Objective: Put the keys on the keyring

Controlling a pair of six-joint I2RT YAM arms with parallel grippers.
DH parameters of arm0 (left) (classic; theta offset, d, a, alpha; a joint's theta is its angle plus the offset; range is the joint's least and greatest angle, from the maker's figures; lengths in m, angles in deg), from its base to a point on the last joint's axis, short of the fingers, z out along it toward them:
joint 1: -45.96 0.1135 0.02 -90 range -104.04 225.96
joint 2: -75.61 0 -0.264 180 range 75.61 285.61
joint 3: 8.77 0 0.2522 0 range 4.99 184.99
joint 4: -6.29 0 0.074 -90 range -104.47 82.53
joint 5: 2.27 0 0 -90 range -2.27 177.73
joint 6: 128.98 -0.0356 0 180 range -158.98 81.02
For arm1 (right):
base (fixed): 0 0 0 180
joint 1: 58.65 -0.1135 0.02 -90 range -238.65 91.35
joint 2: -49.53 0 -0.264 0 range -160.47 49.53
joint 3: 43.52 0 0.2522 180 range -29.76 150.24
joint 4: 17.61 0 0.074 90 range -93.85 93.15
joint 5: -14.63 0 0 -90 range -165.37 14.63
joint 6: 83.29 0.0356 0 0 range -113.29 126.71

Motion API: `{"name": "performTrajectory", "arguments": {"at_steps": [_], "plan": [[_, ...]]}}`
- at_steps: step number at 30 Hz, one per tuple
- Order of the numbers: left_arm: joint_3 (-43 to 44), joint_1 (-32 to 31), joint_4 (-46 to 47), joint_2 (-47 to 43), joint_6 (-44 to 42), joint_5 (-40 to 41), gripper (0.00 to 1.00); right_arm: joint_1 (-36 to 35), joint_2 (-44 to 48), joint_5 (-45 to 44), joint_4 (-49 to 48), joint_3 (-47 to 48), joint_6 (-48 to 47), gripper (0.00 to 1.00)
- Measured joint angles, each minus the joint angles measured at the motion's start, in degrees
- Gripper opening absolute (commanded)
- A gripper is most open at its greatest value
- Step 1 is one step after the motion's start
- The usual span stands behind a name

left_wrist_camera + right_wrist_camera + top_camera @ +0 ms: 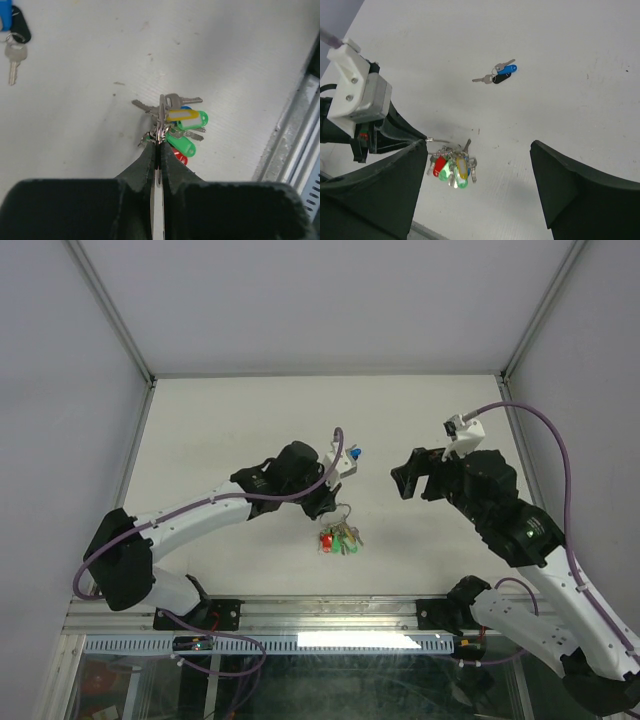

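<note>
My left end effector (157,150) is pressed together on the thin silver wire keyring (159,131), pinching it edge-on at the fingertips. The bunch of green-, red- and yellow-tagged keys (182,125) fans out past the pinch over the white bench (75,110). I judge this hold is moving the ring with its bunch and is about to let it go. Whether the bunch rests on the bench or hangs just clear of it, I cannot tell from these views.

My right end effector (477,150) has its fingers spread wide and grips nothing; it hovers over the bench, looking down at both the ring and the loose keys. The small silver key with the blue plastic head (507,68) lies flat on the bench, touching a dark-headed key (500,78), well apart from the keyring and not on it.

Step in hand, as I read it: fetch the blue-headed key with the free side once the other side lets go of the ring. The key lies flat and thin, so it calls for a low, careful pinch; it could slide or drag its dark neighbour along.
</note>
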Motion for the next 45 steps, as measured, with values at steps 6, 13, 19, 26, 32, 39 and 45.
{"name": "performTrajectory", "arguments": {"at_steps": [6, 13, 19, 26, 32, 39, 45], "plan": [[-3.3, 5.6, 2.7, 0.0, 1.8, 2.7, 0.23, 0.0, -0.9, -0.1, 0.3, -1.2, 0.1, 0.94], [-6.1, 12.0, 5.5, -2.1, 6.0, 7.9, 0.79, 0.0, -0.2, 0.1, -0.2, -1.8, 0.0, 0.99], [-6.9, 19.6, 5.8, -10.0, 10.3, 14.6, 0.99, 0.0, 4.8, 1.9, -1.2, -4.7, -1.9, 0.99], [-7.1, 23.9, 2.9, -18.9, 17.9, 26.1, 0.99, 0.0, 9.7, 0.8, -0.7, -4.7, -3.0, 0.99], [-13.1, 23.9, 0.5, -33.7, 21.7, 34.5, 0.99, 0.0, 17.4, -3.2, 0.0, -6.6, -3.0, 0.99], [-22.1, 23.9, 1.0, -55.8, 22.6, 41.8, 0.99, 0.0, 27.4, -8.3, -0.1, -12.3, -1.9, 0.99], [-25.3, 23.9, 0.5, -60.5, 22.3, 44.6, 0.99, 0.0, 28.4, -11.7, 0.4, -13.4, -1.1, 0.99]]}}
